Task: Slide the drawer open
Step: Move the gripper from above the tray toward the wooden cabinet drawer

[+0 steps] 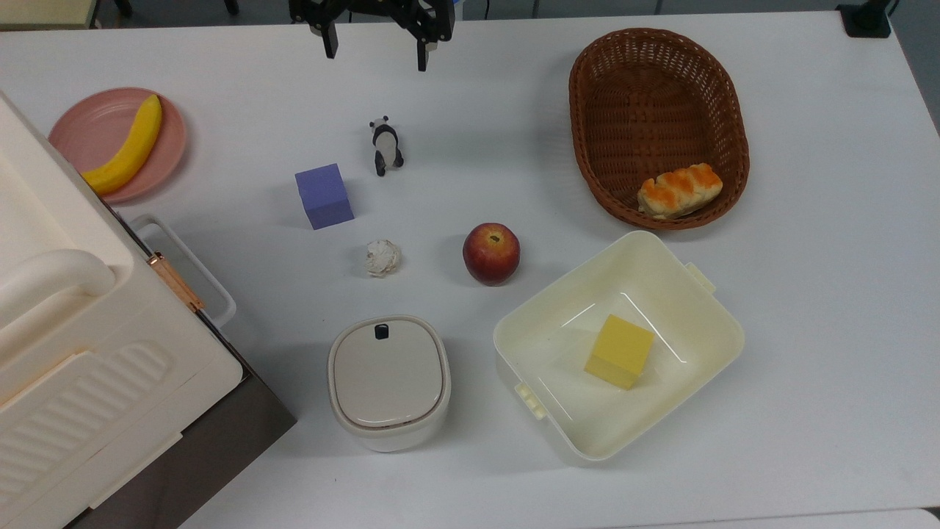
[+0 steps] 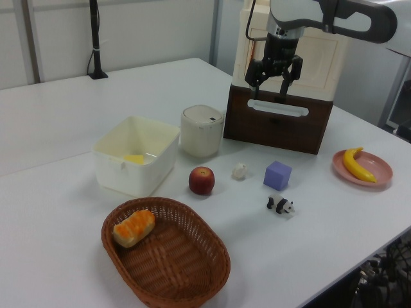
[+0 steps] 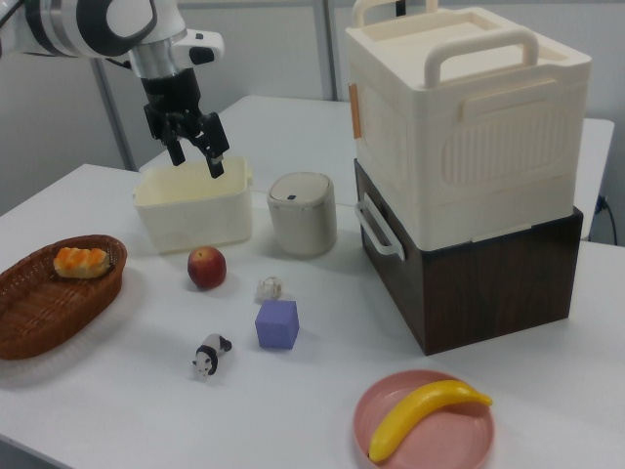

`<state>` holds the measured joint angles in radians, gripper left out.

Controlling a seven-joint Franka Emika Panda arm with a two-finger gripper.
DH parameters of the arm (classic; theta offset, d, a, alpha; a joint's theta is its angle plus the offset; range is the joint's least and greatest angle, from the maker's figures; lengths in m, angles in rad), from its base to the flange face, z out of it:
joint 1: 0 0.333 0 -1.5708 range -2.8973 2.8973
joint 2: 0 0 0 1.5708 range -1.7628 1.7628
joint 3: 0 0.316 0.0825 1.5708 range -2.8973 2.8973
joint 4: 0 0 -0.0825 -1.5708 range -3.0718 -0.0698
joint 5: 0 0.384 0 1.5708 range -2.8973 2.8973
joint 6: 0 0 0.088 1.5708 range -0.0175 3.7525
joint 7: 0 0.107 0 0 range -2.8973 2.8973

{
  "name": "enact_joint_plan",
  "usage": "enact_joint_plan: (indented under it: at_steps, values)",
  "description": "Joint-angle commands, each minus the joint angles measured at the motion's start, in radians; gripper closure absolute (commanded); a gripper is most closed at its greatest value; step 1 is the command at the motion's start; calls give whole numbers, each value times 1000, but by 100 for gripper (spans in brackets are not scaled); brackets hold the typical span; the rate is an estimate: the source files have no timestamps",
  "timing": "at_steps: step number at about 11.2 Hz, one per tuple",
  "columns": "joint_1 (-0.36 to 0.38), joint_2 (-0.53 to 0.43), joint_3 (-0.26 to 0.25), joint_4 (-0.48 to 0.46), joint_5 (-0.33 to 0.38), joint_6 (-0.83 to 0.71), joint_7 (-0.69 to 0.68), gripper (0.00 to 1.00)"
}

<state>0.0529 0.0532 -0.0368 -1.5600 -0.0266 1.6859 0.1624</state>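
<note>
One step lay ahead, the reach: the gripper (image 1: 374, 50) hung high with its black fingers spread and empty, well apart from the drawer (image 3: 469, 278). That drawer sat shut in its dark brown wooden base beneath the cream ribbed plastic cabinet (image 3: 469, 117), at the top view's left edge. Its white loop handle (image 3: 379, 228), a smooth rounded bar, faced the table's middle. Next, I judged, the fingers must descend, straddle that bar and pull outward.
</note>
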Motion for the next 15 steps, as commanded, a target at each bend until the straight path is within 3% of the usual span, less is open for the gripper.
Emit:
enact_joint_plan:
  at_steps: [1,15]
  values:
    - [7,-27,0,-32,-1,-20,-112,0]
    - [-2,-26,0,-28,2,-32,-124,0]
